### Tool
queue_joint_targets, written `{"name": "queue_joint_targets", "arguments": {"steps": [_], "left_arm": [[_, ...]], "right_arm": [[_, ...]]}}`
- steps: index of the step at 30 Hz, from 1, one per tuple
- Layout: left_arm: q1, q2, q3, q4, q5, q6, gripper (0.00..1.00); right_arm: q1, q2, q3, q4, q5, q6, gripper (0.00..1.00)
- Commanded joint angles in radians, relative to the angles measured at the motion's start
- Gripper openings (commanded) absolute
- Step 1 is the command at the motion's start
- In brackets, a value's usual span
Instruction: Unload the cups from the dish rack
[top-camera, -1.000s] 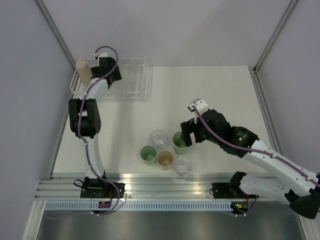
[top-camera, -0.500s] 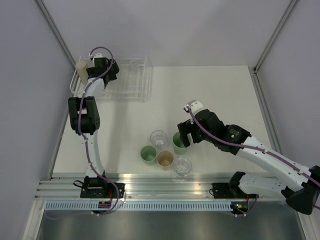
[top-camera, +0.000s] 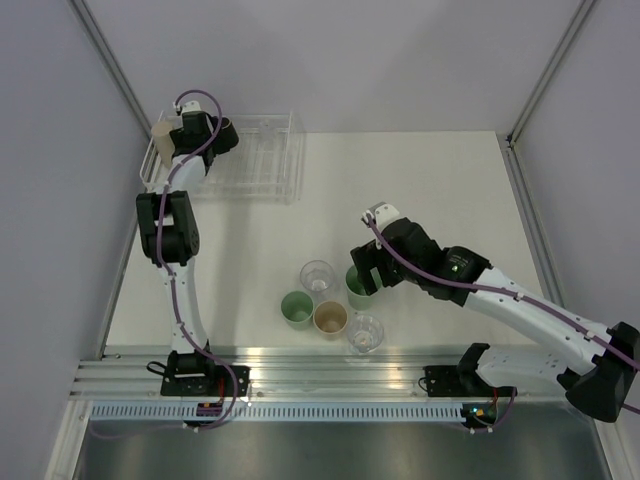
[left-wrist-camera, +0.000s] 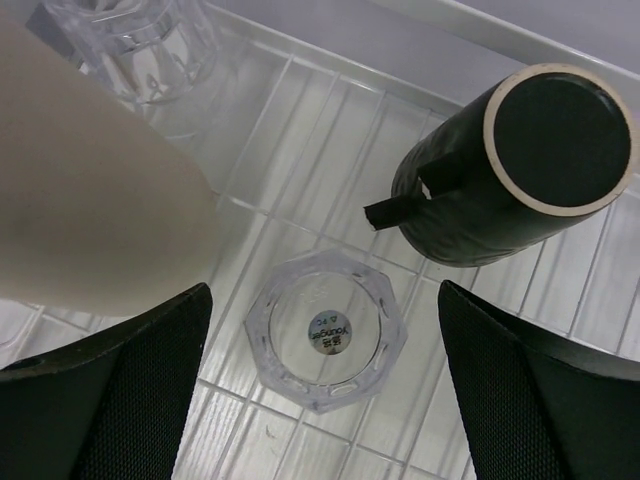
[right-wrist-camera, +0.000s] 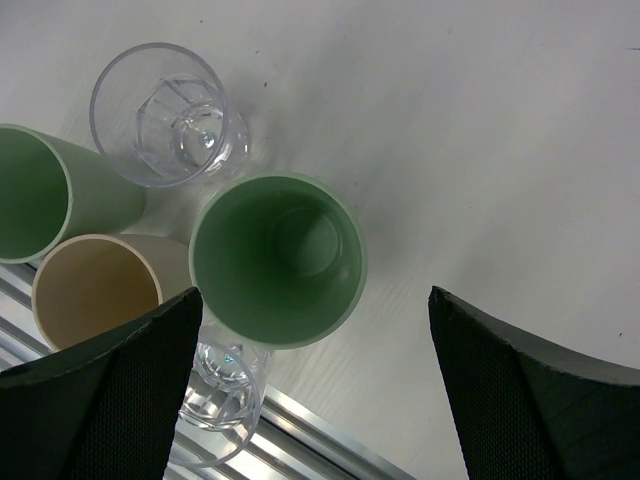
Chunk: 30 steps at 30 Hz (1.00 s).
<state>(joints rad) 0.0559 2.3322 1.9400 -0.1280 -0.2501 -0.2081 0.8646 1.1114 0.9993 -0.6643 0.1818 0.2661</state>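
Observation:
The white wire dish rack (top-camera: 272, 168) stands at the far left. My left gripper (top-camera: 207, 136) hovers over it, open and empty. In the left wrist view its jaws (left-wrist-camera: 325, 400) straddle an upside-down clear cup (left-wrist-camera: 325, 330) from above, without touching it. A black cup (left-wrist-camera: 520, 170) lies in the rack to the right, a tan cup (left-wrist-camera: 90, 200) to the left, and another clear cup (left-wrist-camera: 140, 40) beyond. My right gripper (top-camera: 366, 266) is open and empty above a mint green cup (right-wrist-camera: 277, 258) that stands upright on the table.
Several unloaded cups stand grouped near the front edge: a clear one (top-camera: 317, 275), a green one (top-camera: 296, 309), a tan one (top-camera: 330, 319), a clear one (top-camera: 366, 333) and the green one (top-camera: 357, 287). A metal rail (top-camera: 320, 365) runs along the near edge.
My left gripper has moved a little back and left over the rack. My right gripper has lowered slightly above the green cup, which has not moved.

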Motion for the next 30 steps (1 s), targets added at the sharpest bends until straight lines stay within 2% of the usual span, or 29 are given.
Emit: {"name": "queue_joint_targets", "arguments": {"steps": [1,7,11,12,13,14,20,27,30], "left_arm": [[0.004,0.029,0.043,0.079,0.057,0.033,0.95],[0.009,0.044,0.047,0.094,0.095,0.047,0.79],[0.009,0.036,0.045,0.096,0.121,0.033,0.59],[0.007,0.03,0.045,0.096,0.121,0.035,0.48],[0.01,0.027,0.039,0.096,0.121,0.035,0.43],[0.01,0.023,0.034,0.093,0.123,0.038,0.33],[0.009,-0.063,-0.062,0.097,0.121,0.029,0.02],[0.005,-0.279,-0.284,0.106,0.124,-0.057,0.02],[0.004,-0.387,-0.346,0.12,0.189,-0.123,0.02]], "right_arm": [[0.001,0.011,0.013,0.028,-0.004,0.002,0.98],[0.001,0.016,0.007,0.034,-0.013,0.002,0.97],[0.001,0.018,-0.005,0.045,-0.016,0.002,0.98],[0.001,0.018,-0.011,0.051,-0.018,0.002,0.98],[0.001,0.016,-0.013,0.051,-0.018,0.002,0.98],[0.001,0.016,-0.014,0.052,-0.019,0.002,0.98],[0.001,-0.001,-0.034,0.072,-0.027,0.002,0.98],[0.001,-0.062,-0.057,0.106,-0.018,0.001,0.98],[0.001,-0.099,-0.074,0.132,-0.01,0.002,0.98]]}}
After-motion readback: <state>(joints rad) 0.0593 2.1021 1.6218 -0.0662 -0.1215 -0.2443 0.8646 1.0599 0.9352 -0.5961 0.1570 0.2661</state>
